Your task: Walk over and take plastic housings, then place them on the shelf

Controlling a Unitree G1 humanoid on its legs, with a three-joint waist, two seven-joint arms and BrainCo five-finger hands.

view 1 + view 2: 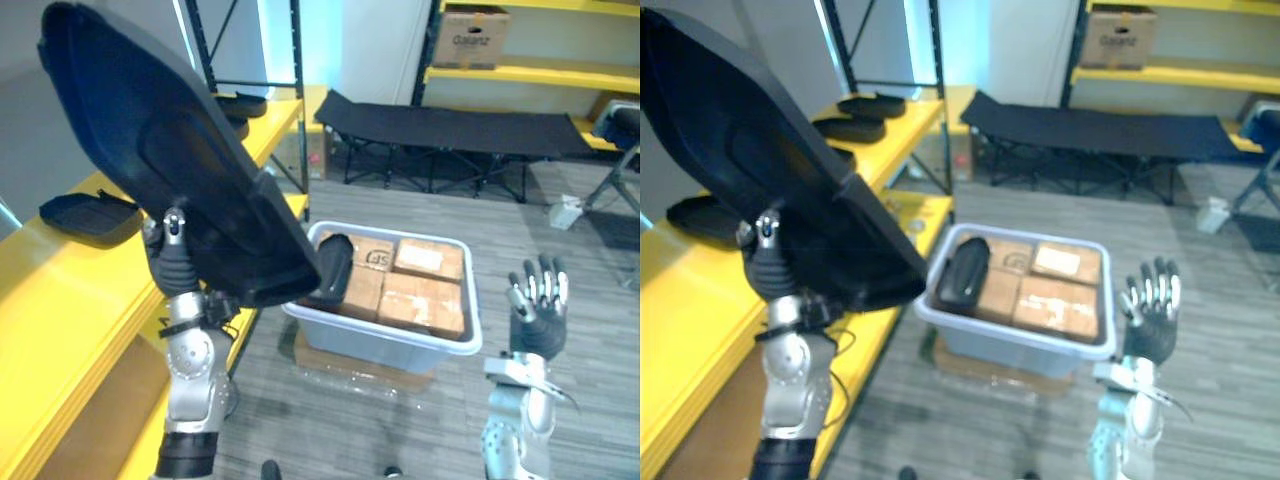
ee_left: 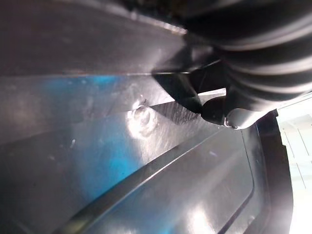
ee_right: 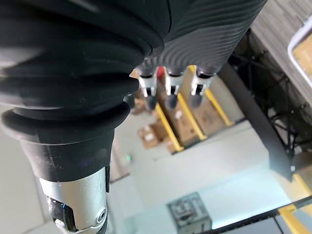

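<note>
One black plastic housing (image 1: 150, 140), clasped in the left hand (image 1: 176, 262), hung over the yellow shelf (image 1: 60, 290) left of the grey bin (image 1: 400, 345); the right hand (image 1: 538, 300), fingers straight, was right of it; a cot (image 1: 450, 128) stood beyond.

Head stereo pair down on shared bin (image 1: 385, 345); wrist cameras close-up

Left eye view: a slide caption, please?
Left hand holds a large black plastic housing beside the yellow shelf; right hand open near a grey bin of cardboard boxes.
</note>
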